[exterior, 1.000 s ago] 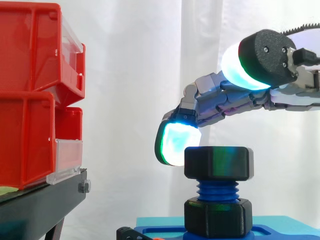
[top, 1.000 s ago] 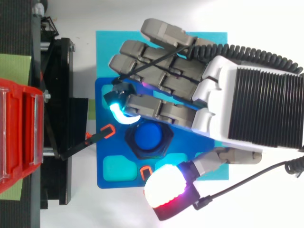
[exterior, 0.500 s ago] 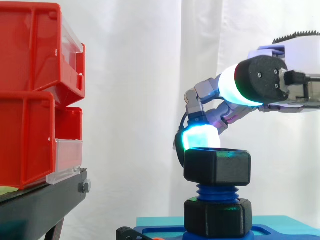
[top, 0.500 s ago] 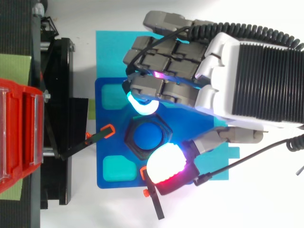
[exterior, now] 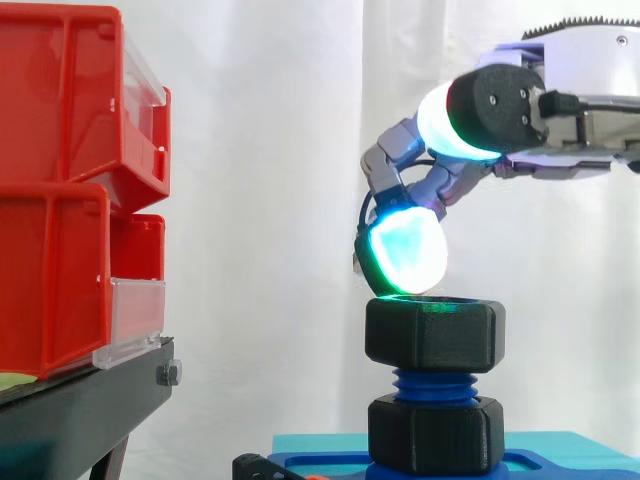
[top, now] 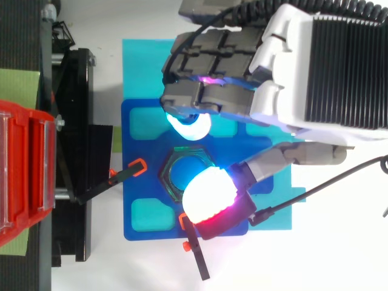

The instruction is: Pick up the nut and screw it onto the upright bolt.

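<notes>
I judge we're mid-screwing: the nut [exterior: 434, 335] sits threaded atop the upright bolt [exterior: 433, 384], the hand [top: 327, 60] hovers just above it, curled on nothing, so next I re-grip and twist.

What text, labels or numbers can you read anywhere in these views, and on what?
None: no readable words, numbers or signs on the nut, the bolt, the red bins, the blue base or the hand.
</notes>
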Robot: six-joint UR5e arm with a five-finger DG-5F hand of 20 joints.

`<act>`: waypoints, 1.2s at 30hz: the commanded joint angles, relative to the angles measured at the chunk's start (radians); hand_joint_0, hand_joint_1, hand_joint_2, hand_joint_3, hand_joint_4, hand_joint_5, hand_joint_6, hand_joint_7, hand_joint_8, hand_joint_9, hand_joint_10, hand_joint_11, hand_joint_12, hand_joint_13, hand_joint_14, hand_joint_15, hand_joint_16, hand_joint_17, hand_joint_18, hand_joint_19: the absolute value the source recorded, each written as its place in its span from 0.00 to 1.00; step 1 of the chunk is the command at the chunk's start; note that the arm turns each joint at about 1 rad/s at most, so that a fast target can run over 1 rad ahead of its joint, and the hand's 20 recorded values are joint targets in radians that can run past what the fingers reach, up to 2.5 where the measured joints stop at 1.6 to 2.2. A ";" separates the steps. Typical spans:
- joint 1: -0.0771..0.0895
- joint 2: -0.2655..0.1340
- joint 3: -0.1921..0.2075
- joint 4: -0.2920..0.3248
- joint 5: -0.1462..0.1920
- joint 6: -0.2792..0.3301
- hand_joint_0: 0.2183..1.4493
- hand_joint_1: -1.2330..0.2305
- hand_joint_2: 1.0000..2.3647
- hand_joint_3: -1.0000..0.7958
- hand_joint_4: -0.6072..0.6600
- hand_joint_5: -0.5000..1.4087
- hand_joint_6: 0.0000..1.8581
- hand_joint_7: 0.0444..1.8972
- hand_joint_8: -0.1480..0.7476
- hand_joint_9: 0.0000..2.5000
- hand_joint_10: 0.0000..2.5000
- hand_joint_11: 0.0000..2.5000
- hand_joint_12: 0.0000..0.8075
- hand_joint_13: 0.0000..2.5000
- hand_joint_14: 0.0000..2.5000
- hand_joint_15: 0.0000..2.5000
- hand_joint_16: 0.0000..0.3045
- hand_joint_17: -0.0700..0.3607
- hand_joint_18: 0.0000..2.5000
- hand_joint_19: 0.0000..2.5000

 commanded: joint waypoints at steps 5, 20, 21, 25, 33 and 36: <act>-0.001 0.000 0.030 -0.025 -0.006 -0.006 0.24 0.76 0.00 0.28 0.64 0.19 0.27 0.39 0.47 0.32 0.00 0.00 0.36 0.27 0.00 0.00 0.11 0.34 0.16 0.00; 0.079 -0.003 0.016 -0.002 0.067 -0.013 0.22 0.84 0.00 0.28 0.57 0.16 0.27 0.27 0.39 0.14 0.00 0.00 0.41 0.09 0.00 0.00 0.13 0.37 0.00 0.00; 0.088 -0.003 -0.002 0.003 0.083 -0.013 0.22 0.85 0.00 0.28 0.57 0.16 0.27 0.27 0.38 0.13 0.00 0.00 0.41 0.08 0.00 0.00 0.13 0.37 0.00 0.00; 0.102 -0.003 -0.038 0.041 0.104 -0.010 0.22 0.86 0.00 0.28 0.56 0.15 0.27 0.27 0.38 0.10 0.00 0.00 0.42 0.05 0.00 0.00 0.14 0.38 0.00 0.00; 0.106 -0.003 -0.044 0.043 0.107 -0.009 0.22 0.86 0.00 0.28 0.56 0.15 0.27 0.28 0.38 0.09 0.00 0.00 0.42 0.04 0.00 0.00 0.14 0.39 0.00 0.00; 0.106 -0.003 -0.044 0.041 0.107 -0.009 0.22 0.86 0.00 0.28 0.57 0.16 0.27 0.29 0.38 0.09 0.00 0.00 0.42 0.04 0.00 0.00 0.14 0.39 0.00 0.00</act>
